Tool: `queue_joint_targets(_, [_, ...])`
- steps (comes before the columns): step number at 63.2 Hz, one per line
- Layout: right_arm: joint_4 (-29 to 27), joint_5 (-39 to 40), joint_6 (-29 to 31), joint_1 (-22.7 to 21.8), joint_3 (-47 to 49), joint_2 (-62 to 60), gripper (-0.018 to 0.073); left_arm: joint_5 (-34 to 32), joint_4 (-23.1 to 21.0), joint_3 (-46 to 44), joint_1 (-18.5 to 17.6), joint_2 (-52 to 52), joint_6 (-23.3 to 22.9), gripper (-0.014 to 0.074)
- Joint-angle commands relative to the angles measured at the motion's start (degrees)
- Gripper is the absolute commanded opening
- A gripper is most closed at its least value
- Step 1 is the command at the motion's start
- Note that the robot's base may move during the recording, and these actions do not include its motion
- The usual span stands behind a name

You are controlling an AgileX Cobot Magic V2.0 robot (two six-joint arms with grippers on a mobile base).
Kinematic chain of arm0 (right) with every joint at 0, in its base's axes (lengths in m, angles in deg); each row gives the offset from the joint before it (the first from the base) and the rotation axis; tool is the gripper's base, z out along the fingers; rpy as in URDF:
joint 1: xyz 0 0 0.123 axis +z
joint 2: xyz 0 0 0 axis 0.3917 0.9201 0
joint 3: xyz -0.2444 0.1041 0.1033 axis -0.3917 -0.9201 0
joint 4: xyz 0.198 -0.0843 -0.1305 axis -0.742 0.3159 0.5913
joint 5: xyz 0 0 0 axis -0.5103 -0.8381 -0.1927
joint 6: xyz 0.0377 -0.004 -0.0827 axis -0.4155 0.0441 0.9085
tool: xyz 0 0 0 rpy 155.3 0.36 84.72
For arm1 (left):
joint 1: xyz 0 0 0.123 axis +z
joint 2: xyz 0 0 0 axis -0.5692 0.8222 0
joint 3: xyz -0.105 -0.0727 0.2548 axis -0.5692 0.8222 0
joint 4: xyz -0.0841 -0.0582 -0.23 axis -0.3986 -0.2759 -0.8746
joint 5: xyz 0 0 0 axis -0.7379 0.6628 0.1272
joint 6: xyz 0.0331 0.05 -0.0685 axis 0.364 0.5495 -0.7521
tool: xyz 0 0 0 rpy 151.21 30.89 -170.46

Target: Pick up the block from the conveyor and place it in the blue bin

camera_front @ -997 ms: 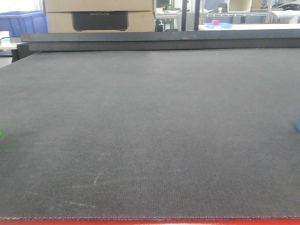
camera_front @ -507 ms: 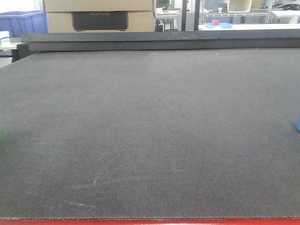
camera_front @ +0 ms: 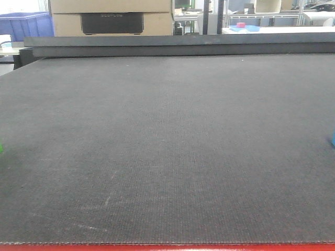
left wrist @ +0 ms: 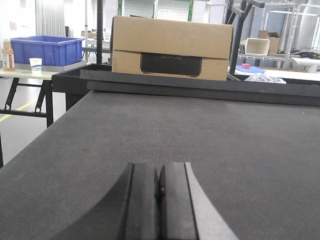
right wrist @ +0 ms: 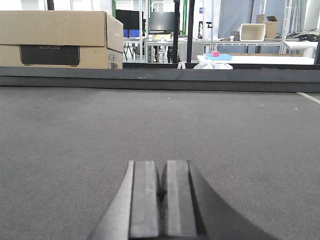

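Both clenched empty: left gripper (left wrist: 160, 172), right gripper (right wrist: 163, 170) over conveyor (camera_front: 167, 146); cardboard box (left wrist: 171, 47) beyond, blue sliver (camera_front: 333, 139) cropped at right edge.

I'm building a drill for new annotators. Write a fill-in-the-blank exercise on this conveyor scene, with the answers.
1. The left gripper and the right gripper both have their jaws ____.
2. The conveyor has a near edge painted ____.
3. The box behind the conveyor's far end is made of ____.
4. The bin beyond the conveyor's left side is coloured ____.

Missing words: shut; red; cardboard; blue.
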Motion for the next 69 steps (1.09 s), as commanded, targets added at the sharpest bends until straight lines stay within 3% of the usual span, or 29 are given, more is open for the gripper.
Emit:
queue_joint_targets(1, [0.0,1.4,0.0,-0.2,0.1,-0.2,-0.0162,-3.0,-0.4,-0.2,-0.2,-0.3,-0.1,-0.0111])
queue_joint_targets(6, [-0.1,5.1,0.0,-0.2,0.1,-0.2,-0.0162,-8.3,-4.4,-0.2,-0.2,-0.3,-0.1,-0.0111])
queue_joint_targets(10, [-0.1,13.8,0.0,-0.2,0.1,-0.2,-0.0162,-10.7,-8.3,-0.2,-0.2,-0.3,-0.1,-0.0111])
queue_joint_targets(17, [-0.1,28.0,0.0,-0.2,0.7,-0.2,-0.0162,-10.4,-8.6,-3.4,-0.2,-0.3,-0.1,-0.0111])
queue_joint_targets(34, [-0.1,17.3,0.0,-0.2,14.7,-0.2,-0.0162,-9.8,-2.9,-17.2,-0.2,3.3,-0.1,-0.0111])
queue_joint_targets(48, [-0.1,13.8,0.0,-0.2,25.9,8.1,-0.0162,3.5,-2.7,-35.7,-0.2,16.8,-0.1,-0.0111])
queue_joint_targets(69, [-0.1,-18.0,0.0,-0.2,47.0,25.7,-0.0162,38.2,0.7,-60.1,-0.2,37.3,-0.1,-0.0111])
